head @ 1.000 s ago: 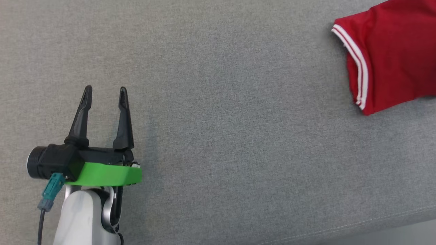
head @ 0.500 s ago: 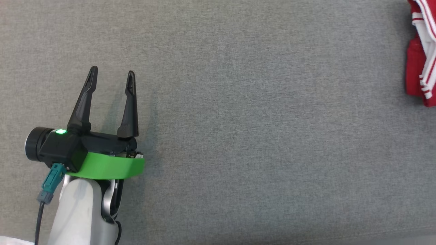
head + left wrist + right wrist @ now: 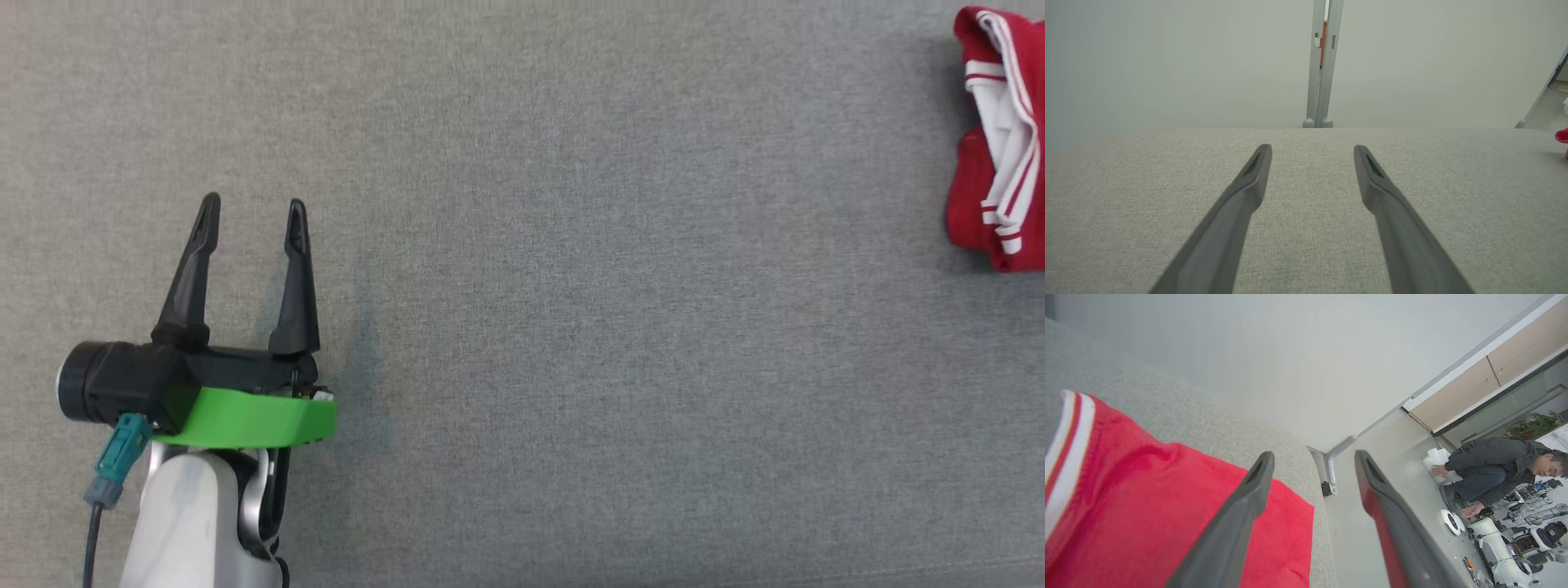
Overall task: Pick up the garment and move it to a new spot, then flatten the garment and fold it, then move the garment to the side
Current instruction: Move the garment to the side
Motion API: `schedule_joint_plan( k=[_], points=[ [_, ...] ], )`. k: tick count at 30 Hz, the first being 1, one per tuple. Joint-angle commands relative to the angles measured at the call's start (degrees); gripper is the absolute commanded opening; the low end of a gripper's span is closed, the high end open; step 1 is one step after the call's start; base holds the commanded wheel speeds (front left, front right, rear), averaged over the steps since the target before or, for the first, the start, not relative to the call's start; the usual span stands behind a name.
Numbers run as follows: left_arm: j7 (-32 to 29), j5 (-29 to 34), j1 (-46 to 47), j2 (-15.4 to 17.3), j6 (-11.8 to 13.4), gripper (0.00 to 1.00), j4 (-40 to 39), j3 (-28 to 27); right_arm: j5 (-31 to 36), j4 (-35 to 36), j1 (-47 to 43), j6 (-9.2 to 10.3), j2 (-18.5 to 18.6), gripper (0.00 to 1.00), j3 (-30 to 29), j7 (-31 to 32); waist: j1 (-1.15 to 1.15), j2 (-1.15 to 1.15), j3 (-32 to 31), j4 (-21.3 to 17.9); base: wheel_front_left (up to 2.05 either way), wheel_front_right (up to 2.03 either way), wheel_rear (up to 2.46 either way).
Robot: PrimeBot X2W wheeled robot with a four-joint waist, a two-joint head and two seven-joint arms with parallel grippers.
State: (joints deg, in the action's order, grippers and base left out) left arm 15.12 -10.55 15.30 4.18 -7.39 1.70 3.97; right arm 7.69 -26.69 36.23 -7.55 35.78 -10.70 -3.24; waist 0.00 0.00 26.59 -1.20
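Observation:
The garment is red with white striped trim and lies folded at the far right edge of the head view. My left gripper hovers open and empty at the lower left, far from it. In the left wrist view my left gripper points across bare grey cloth, with a sliver of the garment at the right edge. In the right wrist view my right gripper is open just above the garment, with nothing between its fingers, by the surface's rounded corner.
The grey fabric surface stretches wide between my left gripper and the garment. Its edge drops to the floor beside the garment. A person crouches on the floor among white robot parts. A grey post stands beyond the far edge.
A second ago a flat sleeve of the garment showed at the upper right; now the garment is a folded bundle at the right edge. My left gripper has hardly moved.

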Motion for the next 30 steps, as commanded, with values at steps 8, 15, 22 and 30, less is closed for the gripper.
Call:
schedule_joint_plan(
  k=[8,15,22,30],
  points=[
    [-0.03,-2.02,-3.72,-0.78,-0.17,1.00,2.01,-2.13,-5.71,8.44,-9.20,0.14,-11.00,1.00,1.96,-9.85,0.00,0.00,-9.64,0.06,0.00,0.00,0.00],
    [-0.02,-1.29,-6.23,-1.15,-0.17,1.00,5.45,-4.86,-14.05,13.72,-18.53,0.14,-18.85,1.00,5.52,-11.71,0.00,0.00,-15.48,1.69,0.00,0.00,0.00],
    [-0.02,-2.28,-8.93,-1.25,-0.13,1.00,9.27,-6.40,-17.69,14.42,-25.78,0.13,-25.34,1.00,7.22,-11.94,0.00,0.00,-20.19,3.06,0.00,0.00,0.00],
    [-0.02,-3.94,-12.48,-1.25,-0.04,1.00,12.71,-5.45,-18.08,12.69,-32.17,0.13,-30.08,1.00,6.40,-11.97,0.00,0.00,-25.05,3.54,0.00,0.00,0.00]
  ],
)
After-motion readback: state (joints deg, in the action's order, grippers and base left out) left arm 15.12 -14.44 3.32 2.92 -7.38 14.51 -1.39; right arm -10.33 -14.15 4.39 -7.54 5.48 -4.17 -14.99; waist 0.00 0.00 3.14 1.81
